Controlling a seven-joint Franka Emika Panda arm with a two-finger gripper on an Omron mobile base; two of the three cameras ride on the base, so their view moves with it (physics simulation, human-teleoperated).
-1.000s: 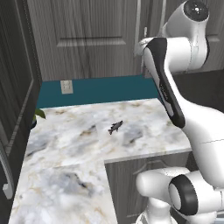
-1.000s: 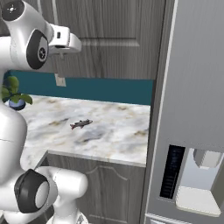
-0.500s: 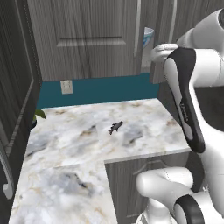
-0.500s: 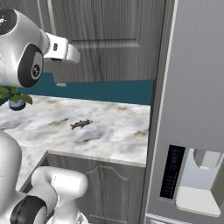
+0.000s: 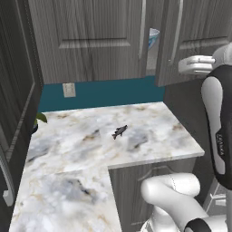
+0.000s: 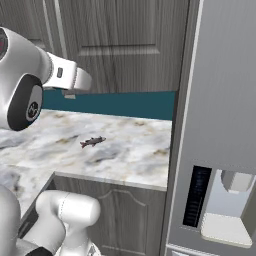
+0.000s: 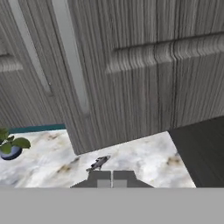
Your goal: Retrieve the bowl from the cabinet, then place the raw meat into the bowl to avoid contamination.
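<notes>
While bowl (image 5: 154, 37) sits in cabinet (image 5: 90, 41), raw meat (image 5: 119, 131) (alone) on counter (image 5: 81, 145).

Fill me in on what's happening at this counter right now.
A white robot arm is working at the wall cabinet, whose right door stands ajar. Through the gap, the bowl shows on the shelf inside, not yet taken out. The raw meat lies alone on the marble counter, untouched. The gripper faces the door, holding nothing, its fingertips close together. A small potted plant sits at the counter's far left.
</notes>
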